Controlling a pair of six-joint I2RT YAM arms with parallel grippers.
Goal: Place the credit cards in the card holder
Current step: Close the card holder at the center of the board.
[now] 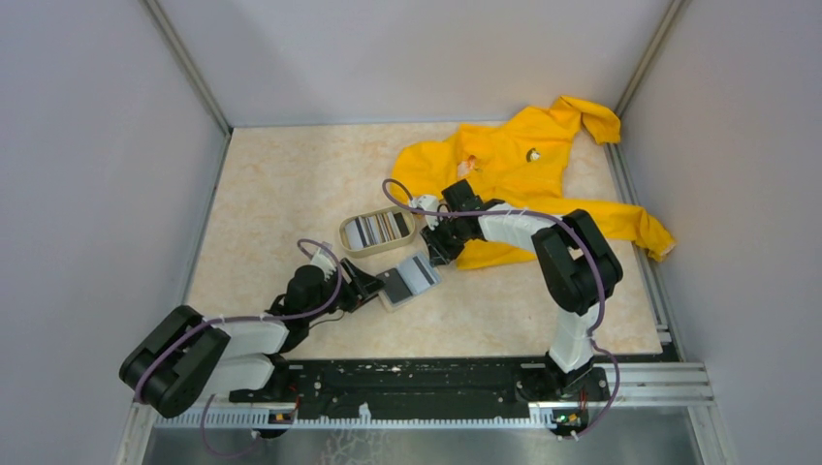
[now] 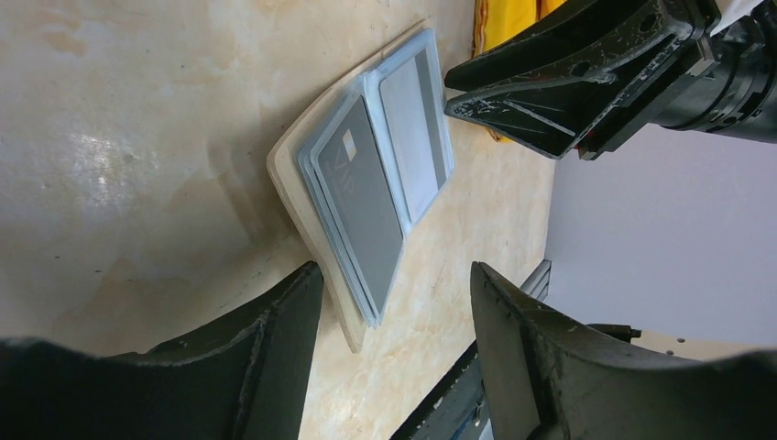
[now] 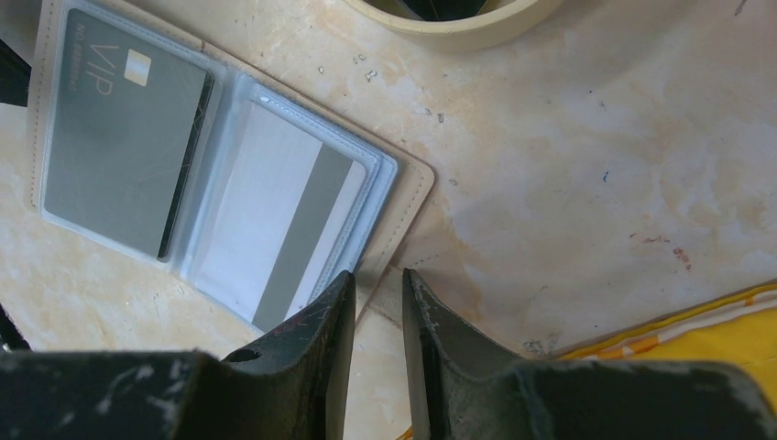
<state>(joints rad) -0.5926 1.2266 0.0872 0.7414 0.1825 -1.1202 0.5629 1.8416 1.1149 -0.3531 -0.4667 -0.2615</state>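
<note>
Lying open on the table (image 1: 271, 194), the card holder (image 1: 407, 281) shows in the top view about midway between the left and right edges, nearer the near edge than the far one. The left gripper (image 1: 371, 288) sits at the holder's left side and the right gripper (image 1: 438, 256) at its far right corner. From this height neither gap can be judged. An oval dish (image 1: 342, 232) stands just beyond the holder. A yellow garment (image 1: 514, 160) is spread in the table's far right corner.

From the left wrist, the left gripper's fingers (image 2: 275, 321) are spread wide with nothing between them. The holder lies ahead of the tips, apart from them. A dark grey card (image 2: 362, 197) fills the sleeve nearer this gripper, and a light card (image 2: 412, 137) with a grey stripe fills the next. The right gripper hangs just past the holder's other side.

From the right wrist, the right gripper's fingers (image 3: 330, 312) stand a narrow slit apart, pinching nothing. Their tips are at the edge of the holder's cover, beside the light card's sleeve; whether they touch it cannot be told. Both cards lie flat inside clear sleeves.
</note>
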